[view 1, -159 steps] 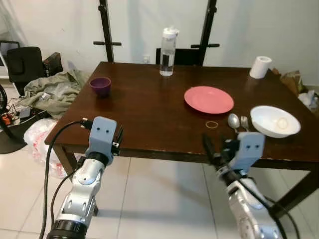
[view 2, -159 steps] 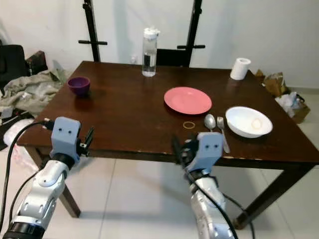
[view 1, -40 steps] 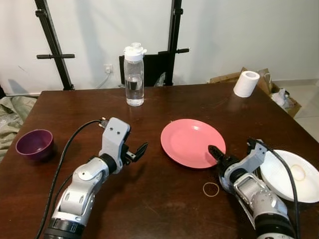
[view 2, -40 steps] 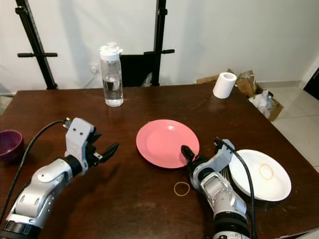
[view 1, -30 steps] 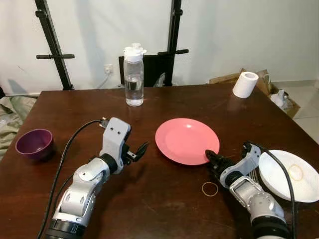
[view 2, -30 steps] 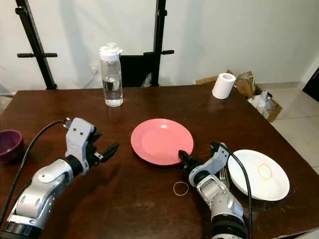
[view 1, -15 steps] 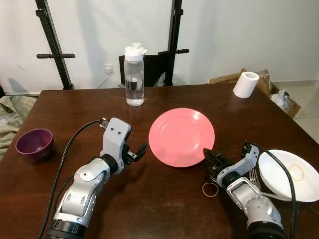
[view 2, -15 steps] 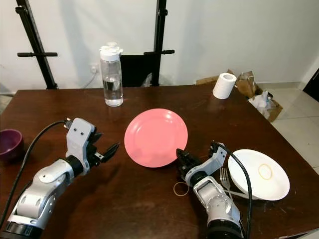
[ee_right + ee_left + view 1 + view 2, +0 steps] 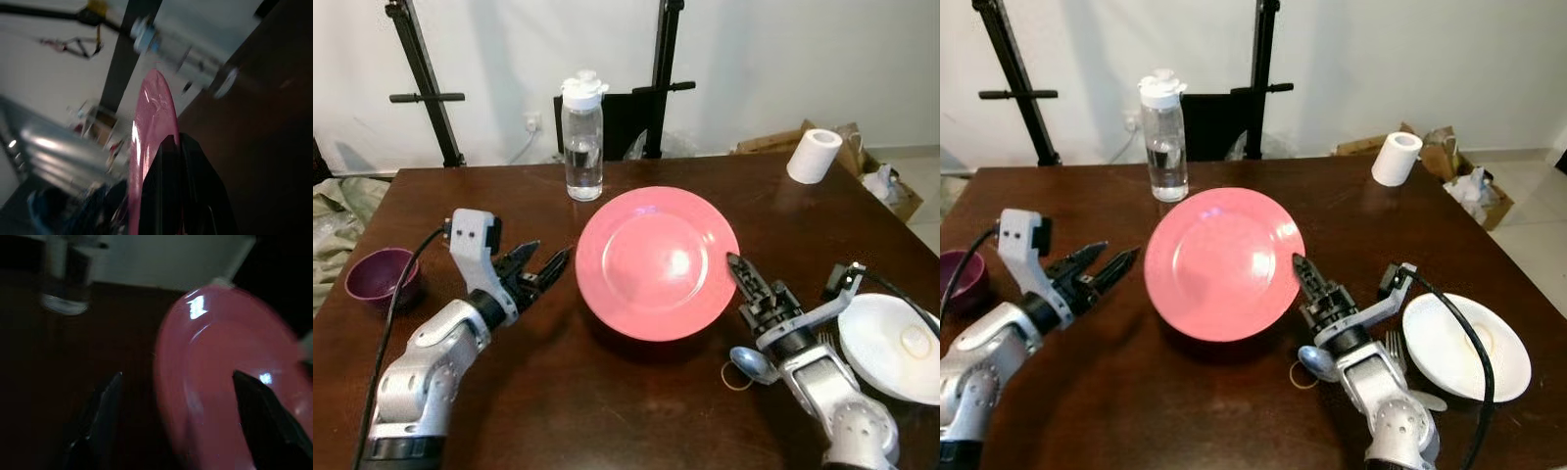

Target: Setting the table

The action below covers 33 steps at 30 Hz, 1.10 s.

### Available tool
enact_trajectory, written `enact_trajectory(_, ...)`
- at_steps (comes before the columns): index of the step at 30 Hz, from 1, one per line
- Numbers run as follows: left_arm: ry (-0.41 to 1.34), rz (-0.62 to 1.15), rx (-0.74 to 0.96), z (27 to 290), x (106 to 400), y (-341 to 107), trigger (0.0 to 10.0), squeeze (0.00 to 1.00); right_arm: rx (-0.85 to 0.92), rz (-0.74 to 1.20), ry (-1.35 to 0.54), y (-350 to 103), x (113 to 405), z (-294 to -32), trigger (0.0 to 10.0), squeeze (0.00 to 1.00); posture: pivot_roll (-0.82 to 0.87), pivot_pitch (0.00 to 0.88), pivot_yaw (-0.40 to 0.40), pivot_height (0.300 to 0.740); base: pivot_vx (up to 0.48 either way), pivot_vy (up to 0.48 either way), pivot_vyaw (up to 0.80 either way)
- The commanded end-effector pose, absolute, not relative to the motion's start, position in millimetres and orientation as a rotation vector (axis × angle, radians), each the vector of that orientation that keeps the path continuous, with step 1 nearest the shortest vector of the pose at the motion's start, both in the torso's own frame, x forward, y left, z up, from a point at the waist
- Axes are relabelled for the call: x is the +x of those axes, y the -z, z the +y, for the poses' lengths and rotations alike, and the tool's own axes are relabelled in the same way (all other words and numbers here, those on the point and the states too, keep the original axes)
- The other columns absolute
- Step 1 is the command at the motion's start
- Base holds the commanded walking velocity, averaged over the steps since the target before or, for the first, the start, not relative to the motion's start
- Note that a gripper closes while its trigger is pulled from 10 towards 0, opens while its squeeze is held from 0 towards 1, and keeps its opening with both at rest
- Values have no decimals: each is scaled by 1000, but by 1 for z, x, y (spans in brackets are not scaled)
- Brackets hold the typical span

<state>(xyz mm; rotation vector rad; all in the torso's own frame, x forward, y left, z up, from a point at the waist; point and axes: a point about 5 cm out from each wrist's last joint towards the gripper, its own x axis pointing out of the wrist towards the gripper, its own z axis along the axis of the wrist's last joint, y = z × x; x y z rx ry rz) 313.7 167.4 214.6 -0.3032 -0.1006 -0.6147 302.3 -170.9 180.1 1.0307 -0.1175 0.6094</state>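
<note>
Pink plate [image 9: 656,259] is off the dark wooden table [image 9: 636,411], tilted with its face toward the head camera, its shadow on the wood beneath. The right gripper [image 9: 742,281] pinches the plate's right rim, fingers closed on it; an edge grip suits a flat dish that cannot be grasped from above. The left gripper [image 9: 540,268] hangs just left of the plate, fingers spread and apart from it, apparently placed to take or steady the opposite edge. Behind the plate stands a water bottle [image 9: 582,137]; far left of it a purple bowl [image 9: 378,277]; right of it a white bowl [image 9: 891,338]; at its lower right a spoon [image 9: 744,363] over a rubber band [image 9: 736,380]. A paper roll [image 9: 813,155] sits at the far right corner.

Left wrist view: both open fingers [image 9: 93,423] flank the near rim of the plate [image 9: 230,396], neither touching.

Right wrist view: closed fingers [image 9: 183,191] clamp the rim, the plate [image 9: 151,127] seen edge-on
</note>
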Motion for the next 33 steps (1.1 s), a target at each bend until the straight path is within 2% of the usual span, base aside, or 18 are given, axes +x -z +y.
enact_trajectory(1,662,-110,-331,169,308,-219,10000,1000,1038,-126,-655,-183,297,-166,10000,0,36,136,69,740,0,0,0)
enact_trajectory(2,733,-146,-406,170,302,-228,10000,1000,1035,-119,-677,-182,293,-161,10000,0,37,133,72,740,0,0,0)
enact_trajectory(9,777,-166,-531,175,296,-239,10000,1000,1059,-136,-718,-189,287,-157,10000,0,37,127,78,740,0,0,0)
enact_trajectory(10,756,-159,-545,177,297,-238,10000,388,1063,-151,-741,-193,285,-156,10000,0,37,127,78,740,0,0,0)
enact_trajectory(11,737,-151,-565,180,298,-237,10000,0,1066,-172,-770,-199,282,-155,10000,0,37,127,78,740,0,0,0)
enact_trajectory(18,698,-206,-613,191,296,-247,10000,0,1049,-205,-814,-203,276,-156,10000,0,34,123,76,740,0,0,0)
enact_trajectory(19,678,-210,-619,199,295,-249,10000,0,1046,-196,-794,-199,276,-158,10000,0,39,119,76,740,0,0,0)
enact_trajectory(24,678,-183,-647,204,293,-245,10000,0,1051,-201,-806,-201,275,-158,10000,0,40,118,75,740,0,0,0)
enact_trajectory(33,794,-111,-753,174,284,-232,10000,0,1040,-193,-837,-204,273,-151,10000,0,28,119,78,740,0,0,0)
